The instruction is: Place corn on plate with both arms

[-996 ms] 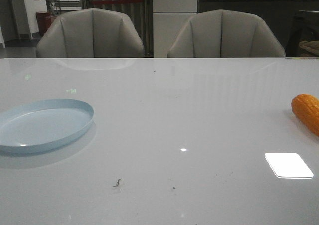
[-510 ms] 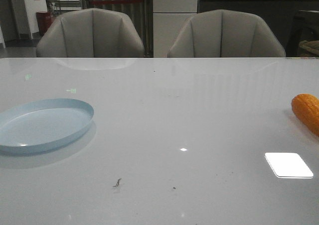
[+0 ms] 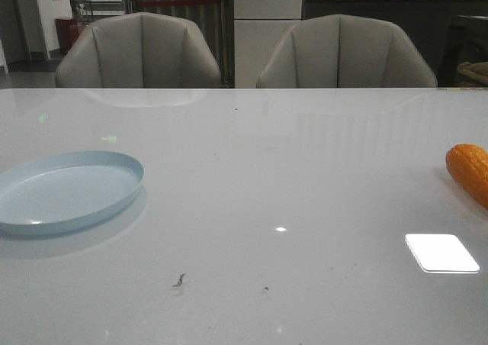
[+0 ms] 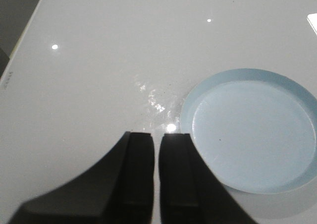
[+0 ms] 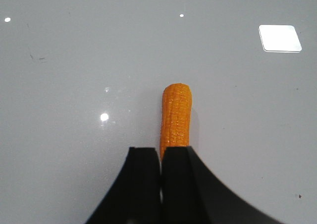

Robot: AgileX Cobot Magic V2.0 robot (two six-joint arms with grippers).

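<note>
The orange-yellow corn (image 3: 469, 171) lies on the white table at the far right edge of the front view, partly cut off. In the right wrist view the corn (image 5: 175, 116) lies just beyond my right gripper (image 5: 161, 149), which is shut and empty above the table; its fingertips hide the corn's near end. The pale blue plate (image 3: 65, 191) sits at the table's left. In the left wrist view the plate (image 4: 252, 130) lies beside my left gripper (image 4: 156, 135), which is shut and empty. Neither gripper shows in the front view.
Two grey chairs (image 3: 139, 51) (image 3: 345, 53) stand behind the table's far edge. A bright light reflection (image 3: 441, 253) lies on the table near the corn. The table's left edge (image 4: 20, 45) shows in the left wrist view.
</note>
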